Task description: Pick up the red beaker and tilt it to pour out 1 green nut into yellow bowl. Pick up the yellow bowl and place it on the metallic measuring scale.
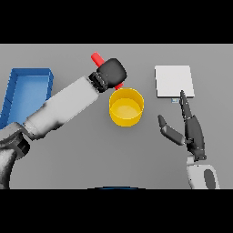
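Left hand (112, 71) curled round tilted red beaker (96, 58), just above yellow round bowl (126, 107) at bench (91, 150) centre. Right hand (191, 129) open w/ straight fingers, near flat metallic square scale (174, 81).

Open desk (91, 154) lies between my right hand (191, 129) and the yellow bowl (126, 107). My left hand (112, 72), gripping the red beaker (97, 58), sits just beyond the bowl's far-left rim. The scale (174, 81) stands unobstructed; blue bin (27, 88) bounds the left.
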{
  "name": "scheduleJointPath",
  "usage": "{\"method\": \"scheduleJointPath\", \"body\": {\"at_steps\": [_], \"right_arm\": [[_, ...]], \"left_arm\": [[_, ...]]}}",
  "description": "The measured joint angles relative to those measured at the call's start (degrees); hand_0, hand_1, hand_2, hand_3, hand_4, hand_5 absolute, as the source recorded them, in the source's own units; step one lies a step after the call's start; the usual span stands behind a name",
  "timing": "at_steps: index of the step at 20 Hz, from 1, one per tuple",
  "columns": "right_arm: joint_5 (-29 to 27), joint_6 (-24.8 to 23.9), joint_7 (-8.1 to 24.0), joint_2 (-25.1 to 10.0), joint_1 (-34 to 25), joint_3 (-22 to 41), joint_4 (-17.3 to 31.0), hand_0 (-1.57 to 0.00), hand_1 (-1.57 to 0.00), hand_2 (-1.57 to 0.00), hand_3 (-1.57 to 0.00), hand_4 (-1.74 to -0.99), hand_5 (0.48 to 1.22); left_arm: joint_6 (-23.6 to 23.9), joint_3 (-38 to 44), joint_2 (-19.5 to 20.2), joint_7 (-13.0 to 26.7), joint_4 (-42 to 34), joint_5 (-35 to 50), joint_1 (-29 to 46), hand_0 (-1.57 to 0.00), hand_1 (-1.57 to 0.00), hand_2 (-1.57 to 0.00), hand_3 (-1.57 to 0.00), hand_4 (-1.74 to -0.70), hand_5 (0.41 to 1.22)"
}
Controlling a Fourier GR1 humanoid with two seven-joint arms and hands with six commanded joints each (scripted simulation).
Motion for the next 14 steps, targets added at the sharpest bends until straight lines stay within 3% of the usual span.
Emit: {"method": "scheduleJointPath", "body": {"at_steps": [2, 8, 14], "right_arm": [[0.52, -0.05, -0.81, 0.74, 0.01, 0.77, 0.53, 0.00, 0.00, 0.00, 0.00, -1.188, 0.647], [0.30, -0.71, 0.47, -0.26, 0.27, -0.35, -1.24, 0.00, 0.00, 0.00, 0.00, -1.167, 0.626], [1.11, -1.12, 0.96, -0.07, -0.81, -0.19, 0.22, 0.00, 0.00, 0.00, 0.00, -1.159, 0.632]], "left_arm": [[-1.32, -2.86, 0.10, -0.54, 0.61, -1.52, -1.71, -1.57, -1.57, -1.57, -1.57, -1.73, 1.220], [1.06, -11.93, -0.62, -4.30, 3.69, -6.80, -5.95, -1.57, -1.57, -1.57, -1.57, -1.73, 1.221], [1.95, -19.22, -3.07, -4.75, 6.60, -10.74, -10.56, -1.57, -1.57, -1.57, -1.57, -1.73, 1.221]]}}
